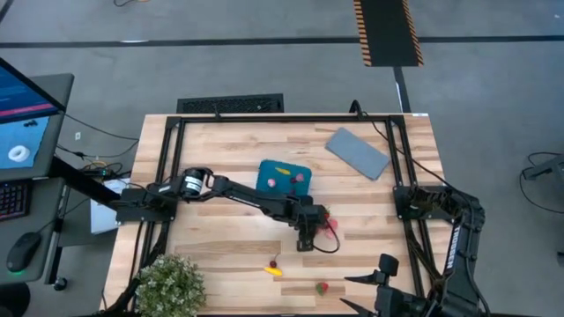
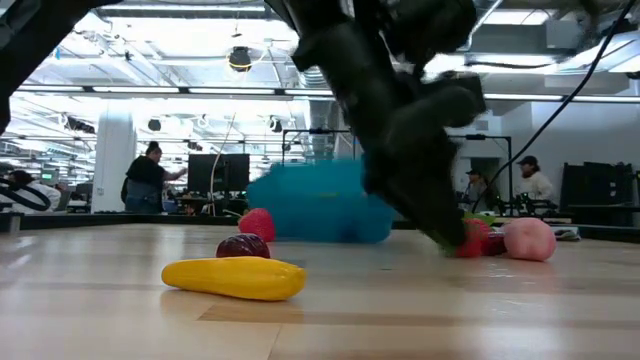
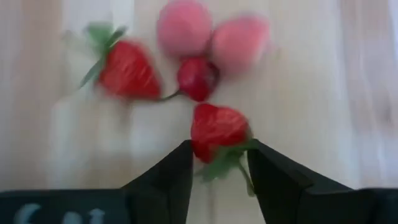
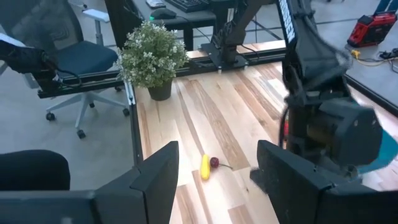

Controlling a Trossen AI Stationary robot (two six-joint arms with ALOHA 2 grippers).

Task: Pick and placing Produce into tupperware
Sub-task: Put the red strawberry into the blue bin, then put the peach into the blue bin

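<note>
1. My left claw is down at the table near its middle, just right of the tupperware. Its two fingers stand on either side of a strawberry, at its leafy end. Gap narrow; I cannot tell whether the pads press the fruit yet.
2. Just past that strawberry in my left wrist view: a dark red cherry with a thin stem, two pale pink round fruits side by side beyond it, and a second strawberry off to one side with its green cap turned away. All lie on bare wood, close together, some touching.
3. From above, this cluster shows as a red-pink patch at the end of my left arm.
4. The tupperware, teal, sits toward the far centre of the table. Inside it: one small yellow piece and a few red-pink pieces.
5. Toward the near edge: a yellow elongated piece with a dark cherry just beside it, and a lone red berry further right.
6. Grey folded cloth lies flat at the far right; potted plant at the near left corner.
7. My right claw hangs back over the near right edge, fingers spread, holding nothing.
8. People stand in the room beyond the table.
</note>
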